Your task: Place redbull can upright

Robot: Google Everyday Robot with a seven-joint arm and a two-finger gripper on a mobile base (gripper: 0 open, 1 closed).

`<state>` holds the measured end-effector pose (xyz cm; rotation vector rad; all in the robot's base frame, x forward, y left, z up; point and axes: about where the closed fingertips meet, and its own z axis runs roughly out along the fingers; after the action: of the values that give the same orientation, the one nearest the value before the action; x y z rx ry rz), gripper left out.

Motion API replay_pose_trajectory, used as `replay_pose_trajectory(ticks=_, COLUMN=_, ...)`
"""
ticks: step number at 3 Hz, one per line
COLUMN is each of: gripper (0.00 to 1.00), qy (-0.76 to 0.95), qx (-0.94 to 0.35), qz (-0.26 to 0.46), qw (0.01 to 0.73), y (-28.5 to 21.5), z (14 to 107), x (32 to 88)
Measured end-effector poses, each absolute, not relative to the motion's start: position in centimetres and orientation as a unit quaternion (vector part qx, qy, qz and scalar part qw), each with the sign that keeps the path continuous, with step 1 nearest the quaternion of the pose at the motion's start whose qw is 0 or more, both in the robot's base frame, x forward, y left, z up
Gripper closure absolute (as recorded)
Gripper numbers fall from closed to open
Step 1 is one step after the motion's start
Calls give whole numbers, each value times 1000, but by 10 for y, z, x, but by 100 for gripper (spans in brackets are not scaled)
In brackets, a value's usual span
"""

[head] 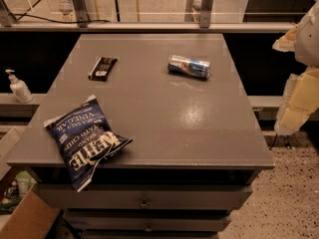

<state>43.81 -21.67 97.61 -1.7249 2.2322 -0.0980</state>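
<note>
The redbull can (189,66) lies on its side at the back right of the grey table (164,123), its long axis running left to right. It is blue and silver with a red marking. My gripper (295,101) hangs at the right edge of the view, off the table's right side and well clear of the can. It holds nothing that I can see.
A blue chip bag (83,139) lies at the front left corner, overhanging the table's edge. A flat black wrapped bar (102,67) lies at the back left. A sanitizer bottle (19,87) stands on a ledge to the left. Drawers (144,200) sit below the tabletop.
</note>
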Motion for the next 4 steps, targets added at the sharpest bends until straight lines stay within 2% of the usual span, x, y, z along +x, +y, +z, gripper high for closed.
replay_pose_trajectory(ticks=1, gripper=0, qy=781, qx=-603, qz=-34, qw=159, y=-217, z=976, x=438)
replay_pose_trajectory(ticks=2, gripper=0, qy=760, qx=-625, qz=-33, qw=174, y=-193, z=975, x=445)
replay_pose_trajectory(ticks=4, gripper=0, qy=723, qx=-652, qz=-40, qw=224, y=-120, z=948, x=517)
